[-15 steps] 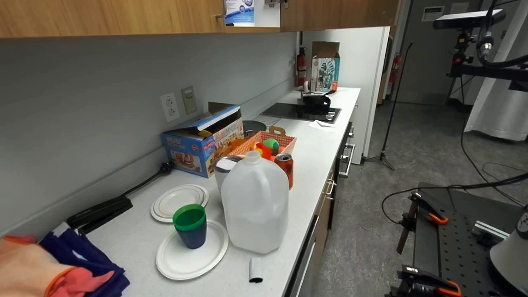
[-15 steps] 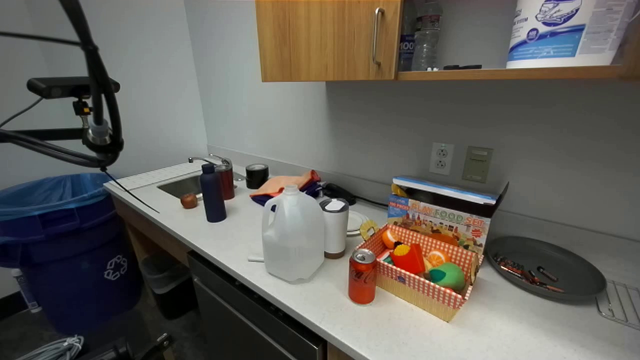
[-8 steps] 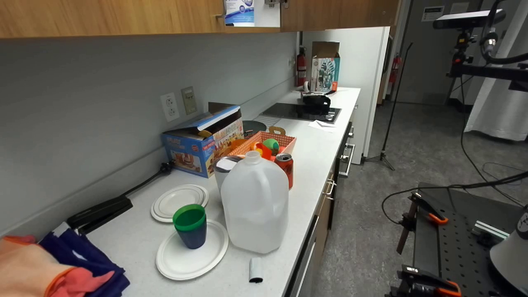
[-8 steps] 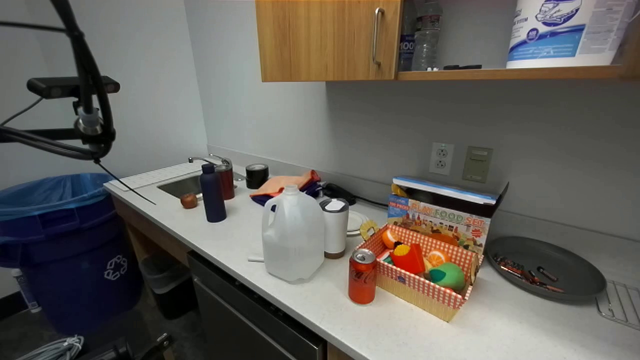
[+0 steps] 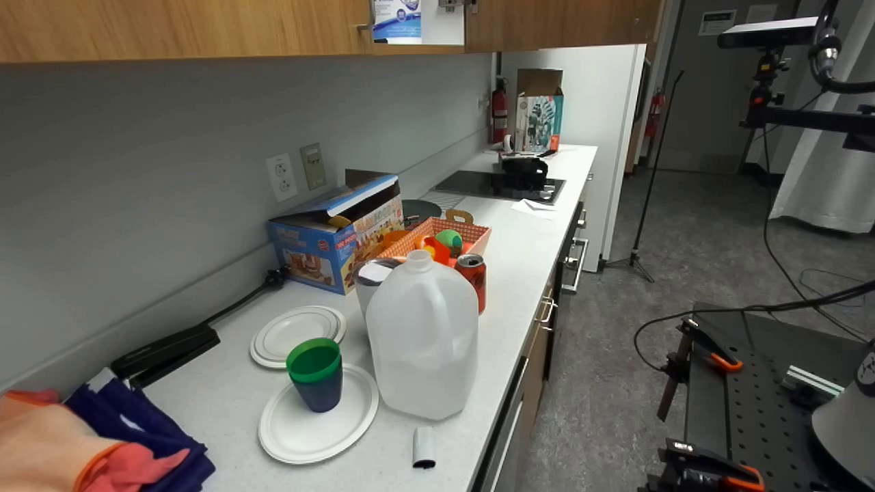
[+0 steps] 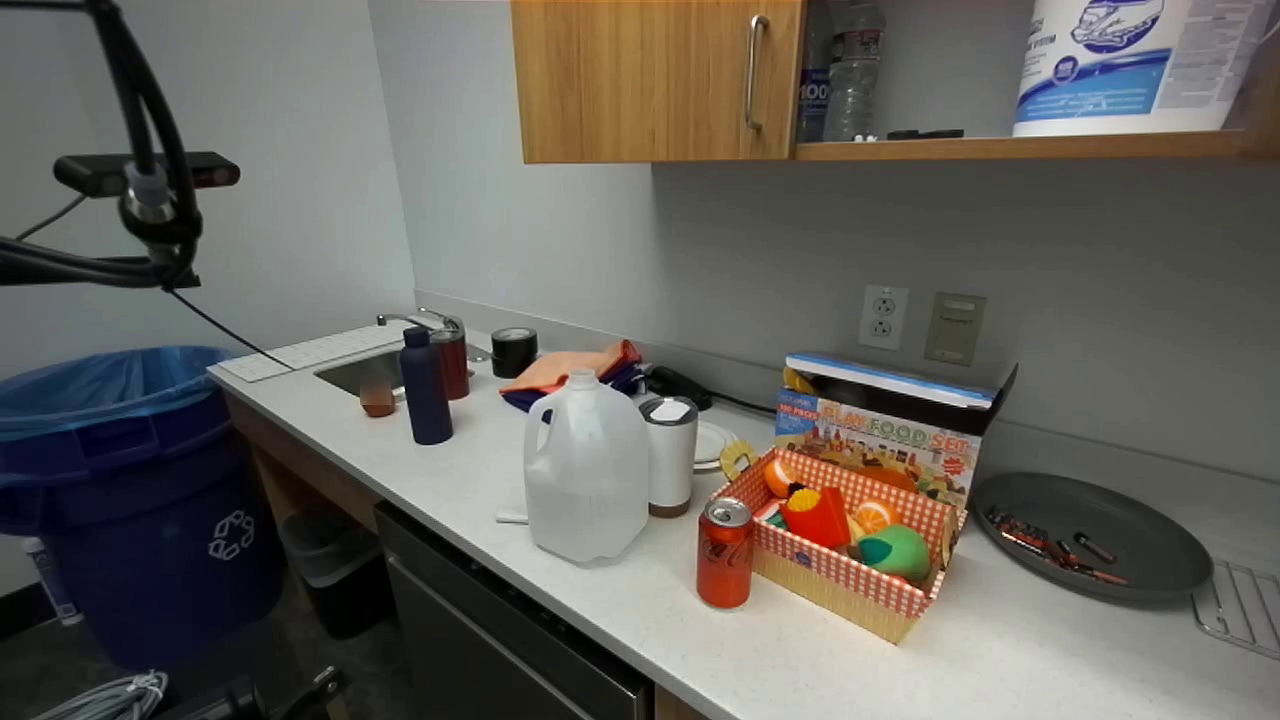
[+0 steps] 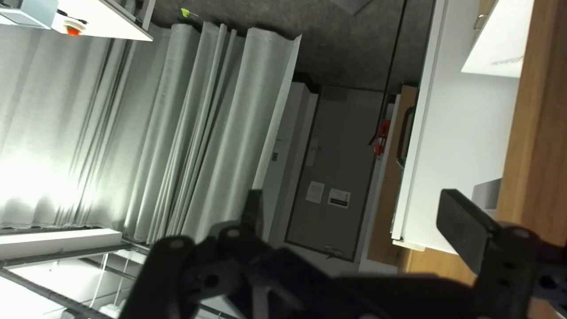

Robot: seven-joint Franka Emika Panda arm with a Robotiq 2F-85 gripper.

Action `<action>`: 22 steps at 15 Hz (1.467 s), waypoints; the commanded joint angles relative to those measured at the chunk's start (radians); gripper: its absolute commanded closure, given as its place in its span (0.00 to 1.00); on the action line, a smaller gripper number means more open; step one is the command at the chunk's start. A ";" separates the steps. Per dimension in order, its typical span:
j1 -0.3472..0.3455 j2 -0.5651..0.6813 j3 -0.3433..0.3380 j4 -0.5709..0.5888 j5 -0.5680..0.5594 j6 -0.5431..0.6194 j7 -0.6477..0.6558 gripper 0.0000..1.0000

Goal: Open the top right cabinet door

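Countertop (image 6: pixel 1050 670): white, long, straight-edged. Top right cabinet door (image 5: pixel 516 26): flat, medium-brown, wood-grain panel, directly right of the cabinet compartment (image 5: pixel 443 29) in an exterior view. Jug (image 6: pixel 587 480): translucent plastic, squared, loop-handled. Gripper (image 7: pixel 352 208): black, jaws standing well apart in the wrist view. Can (image 6: pixel 725 560): red, metal, cylindrical.

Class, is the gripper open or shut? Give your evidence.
Open: in the wrist view the gripper has its fingers apart, a grey door showing between.
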 commanded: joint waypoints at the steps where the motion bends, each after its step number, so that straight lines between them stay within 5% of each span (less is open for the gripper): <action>1: 0.048 -0.005 -0.012 0.019 0.098 -0.027 -0.055 0.00; 7: 0.048 0.043 -0.011 0.019 0.224 0.029 0.039 0.00; 13: 0.034 0.044 -0.005 -0.019 0.206 0.149 0.179 0.00; 22: 0.024 0.101 0.000 0.017 0.217 0.122 0.194 0.00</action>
